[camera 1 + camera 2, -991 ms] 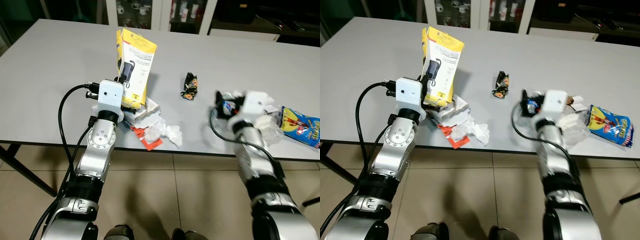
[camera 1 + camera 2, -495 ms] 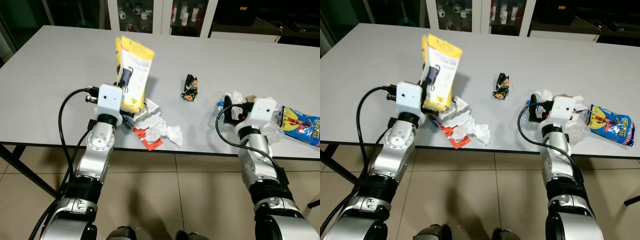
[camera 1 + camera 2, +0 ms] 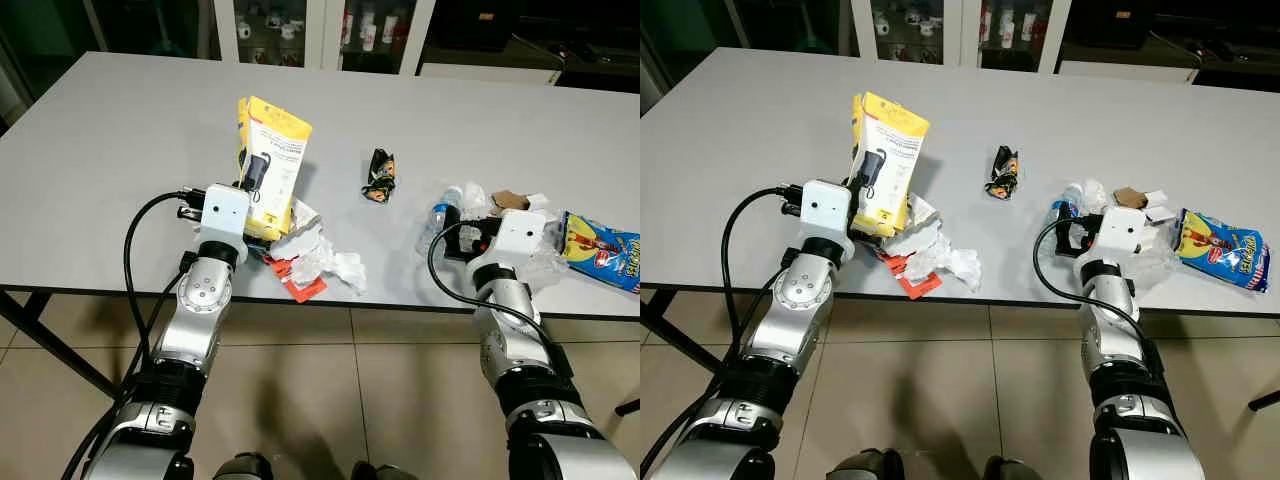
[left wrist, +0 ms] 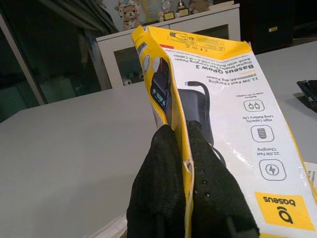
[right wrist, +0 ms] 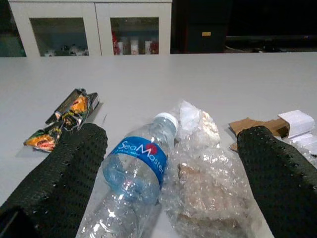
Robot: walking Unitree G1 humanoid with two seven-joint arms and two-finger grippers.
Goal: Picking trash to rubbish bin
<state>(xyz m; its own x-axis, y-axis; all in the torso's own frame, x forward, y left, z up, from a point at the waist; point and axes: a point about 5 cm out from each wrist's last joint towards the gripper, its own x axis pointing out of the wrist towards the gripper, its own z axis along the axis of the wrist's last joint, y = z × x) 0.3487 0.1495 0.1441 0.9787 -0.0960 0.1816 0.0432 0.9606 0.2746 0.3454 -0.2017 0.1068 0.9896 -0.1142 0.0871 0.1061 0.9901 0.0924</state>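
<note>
Baseus-labelled yellow package (image 4: 233,129) pinched in left end effector (image 4: 188,148).

My left arm reaches up over the near table edge, wrist raised, and my left gripper (image 4: 185,163) has both black fingers (image 4: 158,188) pinched tight on a yellow package (image 4: 233,119), holding it upright. My right arm is bent up to the table edge, and my right gripper (image 5: 171,173) lies low with fingers spread wide apart.

Yellow package (image 4: 233,124) reads "baseus" (perhaps "22.5W"); bottle (image 5: 133,173) label "SeaMaster".
</note>
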